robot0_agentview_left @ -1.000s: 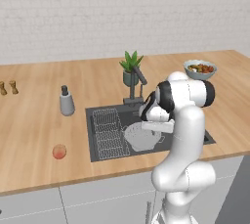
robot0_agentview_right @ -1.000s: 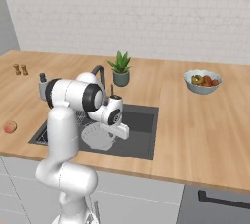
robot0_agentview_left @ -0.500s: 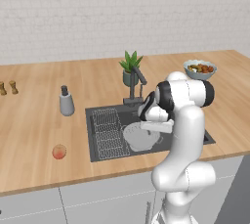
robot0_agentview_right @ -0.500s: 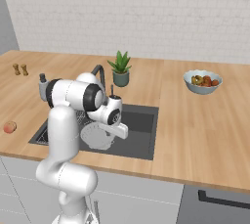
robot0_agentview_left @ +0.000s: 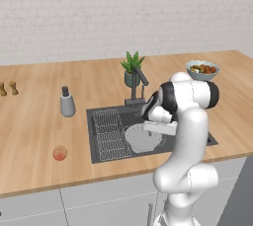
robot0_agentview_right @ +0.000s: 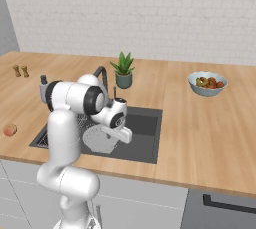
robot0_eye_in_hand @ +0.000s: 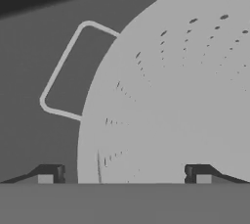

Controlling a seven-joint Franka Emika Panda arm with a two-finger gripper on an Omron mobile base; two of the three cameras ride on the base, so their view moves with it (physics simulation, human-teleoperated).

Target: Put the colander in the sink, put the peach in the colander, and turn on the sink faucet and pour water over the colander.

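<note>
The white perforated colander (robot0_agentview_left: 140, 139) (robot0_agentview_right: 97, 141) sits in the dark grey sink (robot0_agentview_left: 114, 115) (robot0_agentview_right: 146, 127), beside the wire grid rack (robot0_agentview_left: 109, 134). In the hand view, the colander (robot0_eye_in_hand: 185, 96) is very close, and my gripper (robot0_eye_in_hand: 124, 174) is open with its fingertips (robot0_eye_in_hand: 49, 174) wide apart on either side of the near wall. A thin wire loop (robot0_eye_in_hand: 61, 71) sticks out from the colander's side. The peach (robot0_agentview_left: 60, 153) (robot0_agentview_right: 9, 130) lies on the wooden counter left of the sink. Behind the basin stands the dark faucet (robot0_agentview_left: 138, 84) (robot0_agentview_right: 102, 75).
A grey soap dispenser (robot0_agentview_left: 67, 103) stands left of the sink. A potted plant (robot0_agentview_left: 131, 69) (robot0_agentview_right: 123, 70) is behind the faucet. A grey bowl of mixed fruit (robot0_agentview_left: 202, 69) (robot0_agentview_right: 207, 83) sits at the far right, and two small shakers (robot0_agentview_left: 8, 89) (robot0_agentview_right: 20, 71) at the far left.
The hand stays low over the colander in the sink, barely shifted. The colander rests in the same spot. The peach has not moved.
</note>
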